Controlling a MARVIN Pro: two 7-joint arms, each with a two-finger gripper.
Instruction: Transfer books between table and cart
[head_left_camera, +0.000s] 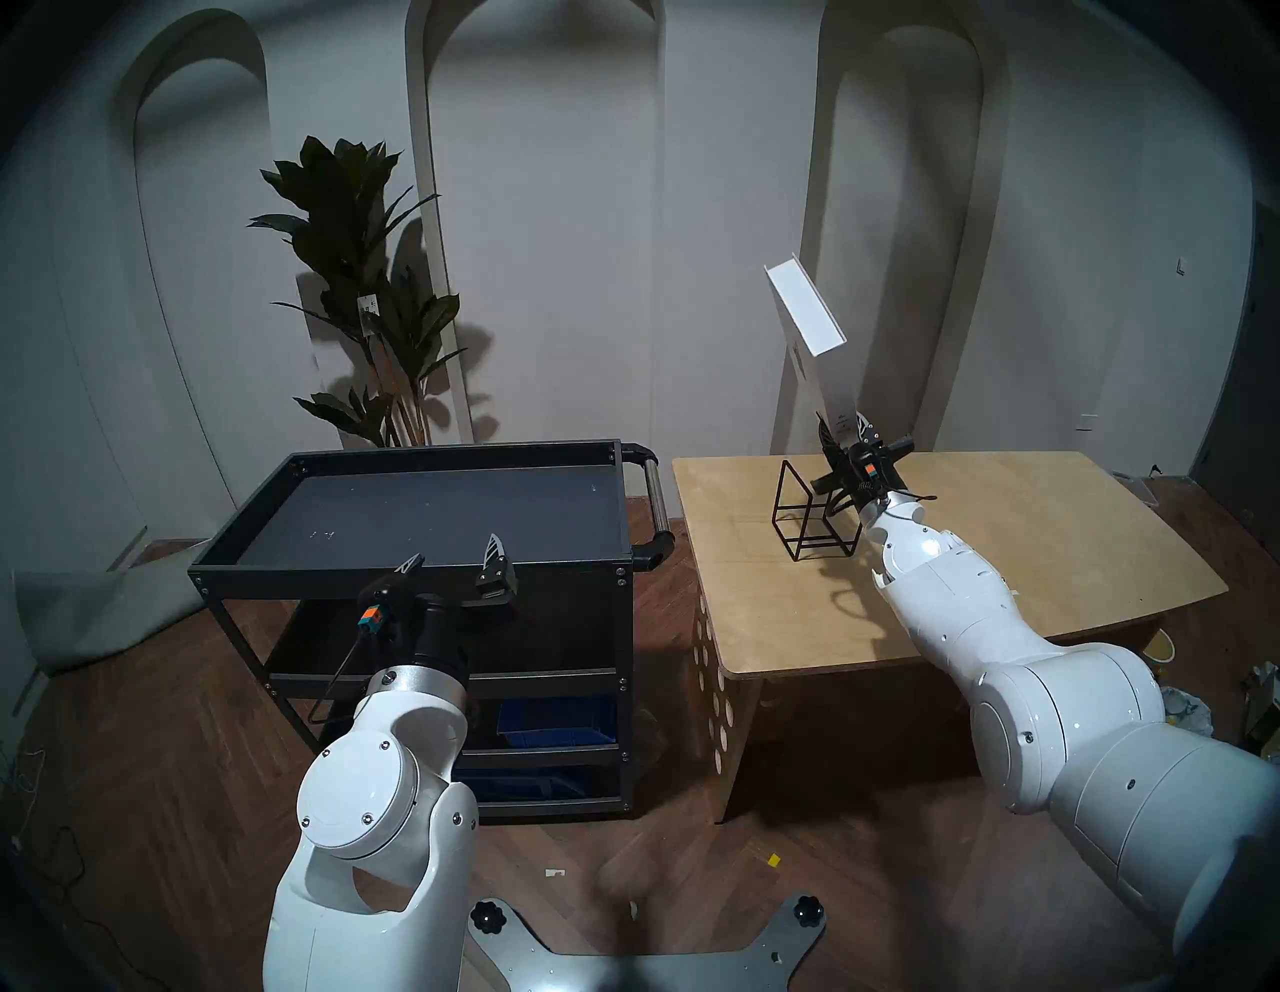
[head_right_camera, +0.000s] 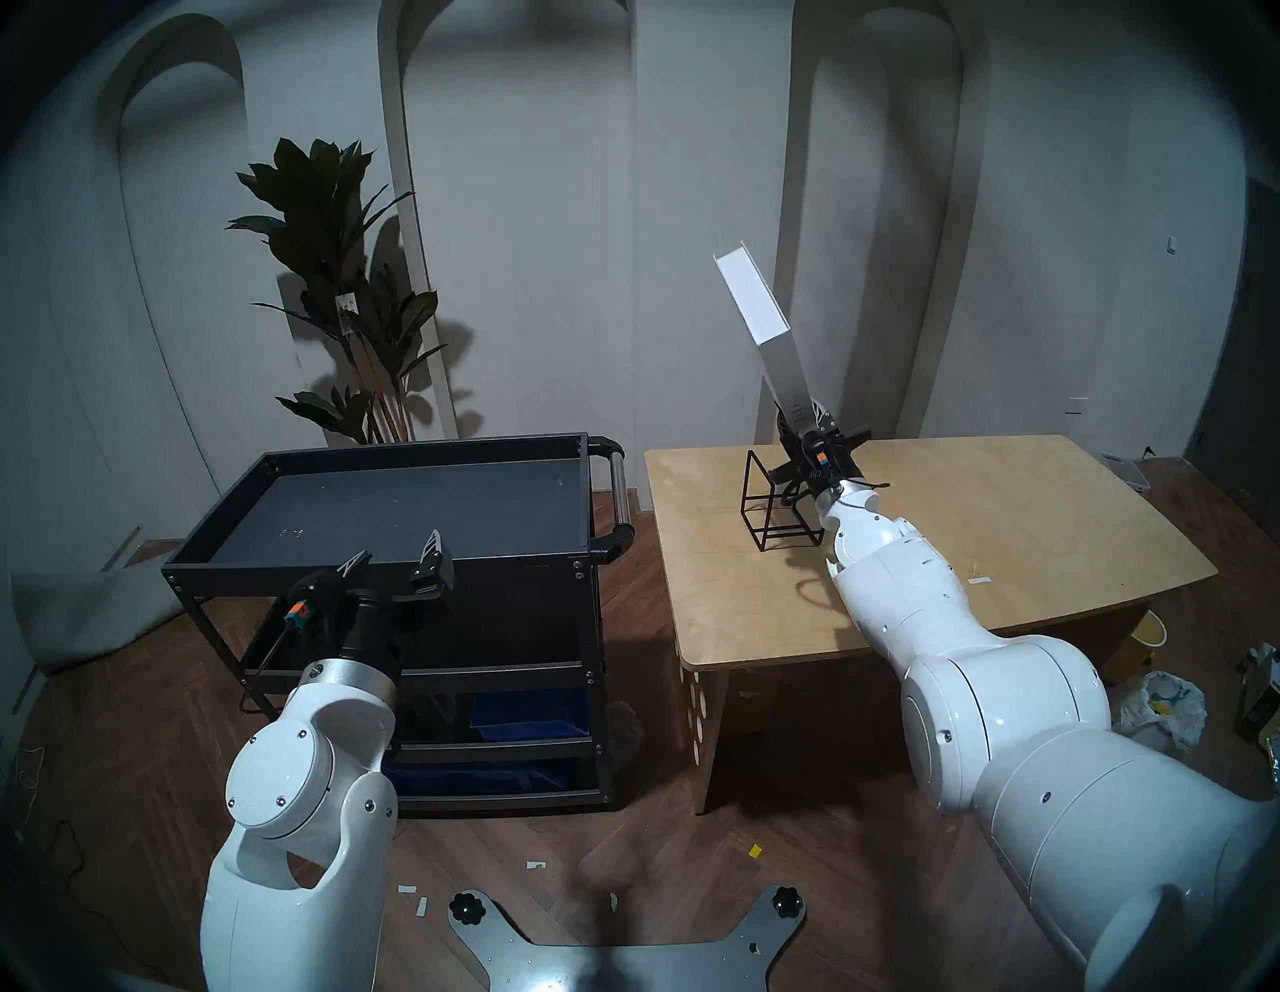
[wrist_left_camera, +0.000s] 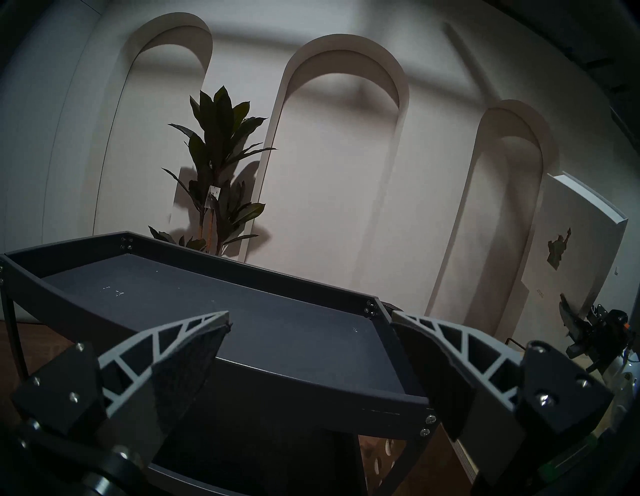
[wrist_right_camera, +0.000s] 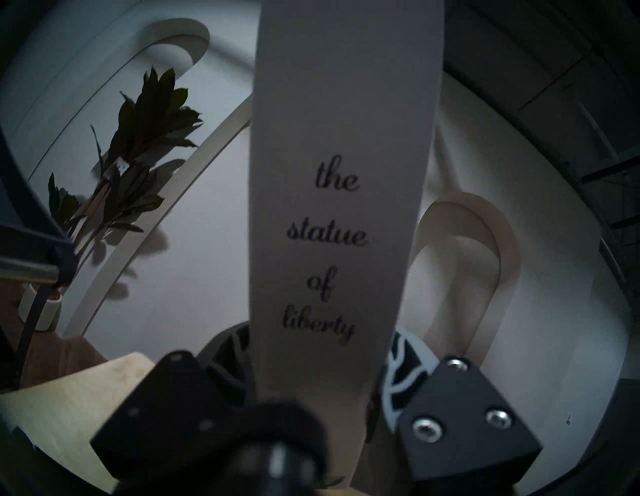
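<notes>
My right end effector (head_left_camera: 846, 435) grips the bottom of the tall, thin white book (head_left_camera: 812, 332), up in the air over the pale wood counter (head_left_camera: 970, 554); my left end effector (head_left_camera: 454, 554) is spread wide and holds nothing, by the black metal cart (head_left_camera: 415, 512).

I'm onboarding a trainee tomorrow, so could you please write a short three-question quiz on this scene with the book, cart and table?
1. True or false: the left gripper is shut on the book.
2. What stands on the table beside the right gripper? A) a mug B) a black wire rack C) a lamp
3. Fill in: the spine script reads "the statue of ____".

Key: 1. False; the right gripper holds the book by its lower end above the table, and the left gripper is open near the cart. 2. B. 3. liberty.
</notes>
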